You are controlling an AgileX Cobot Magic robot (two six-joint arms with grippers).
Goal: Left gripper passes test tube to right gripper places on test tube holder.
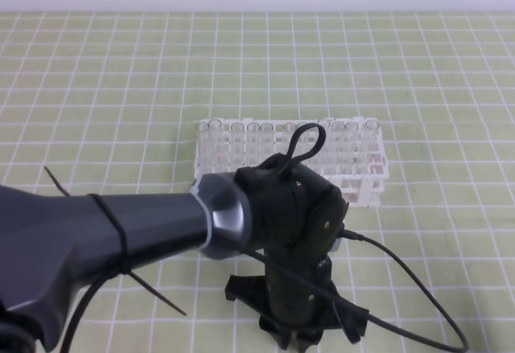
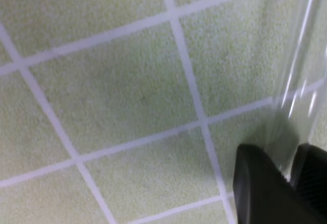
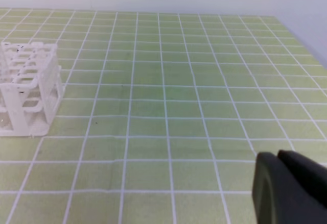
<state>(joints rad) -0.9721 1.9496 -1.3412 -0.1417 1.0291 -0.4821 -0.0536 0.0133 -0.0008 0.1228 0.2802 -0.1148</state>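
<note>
Clear glass: the test tube (image 2: 299, 76) shows only in the left wrist view, a thin see-through streak at the right edge, running from the top corner down to the black fingers.
Tube against tool: its lower end goes in between the two dark fingertips (image 2: 260, 188) of the left tool (image 2: 291, 175), which sit at the bottom right of that view (the glass is blurred where it meets them).
Left tool, state: the jaws stand narrow on either side of the tube with only a slim gap; they look clamped on the test tube, though how firmly the pads press cannot be told.
Left tool, place: low over the table, its arm (image 1: 96, 232) reaching in from the left of the high view, wrist pointing down near the front edge; the tube cannot be made out in that view.
Right tool: the right tool (image 3: 278, 173) appears in its own wrist view at the bottom right, fingers drawn together and clenched on nothing.
Rack: the test tube holder (image 1: 366, 178) is white plastic lattice, standing just behind the left wrist in the high view, with clear tubes upright along its back row; in the right wrist view it sits at the far left, well apart from the right tool.
Table: green cloth with a white grid (image 3: 168, 106).
</note>
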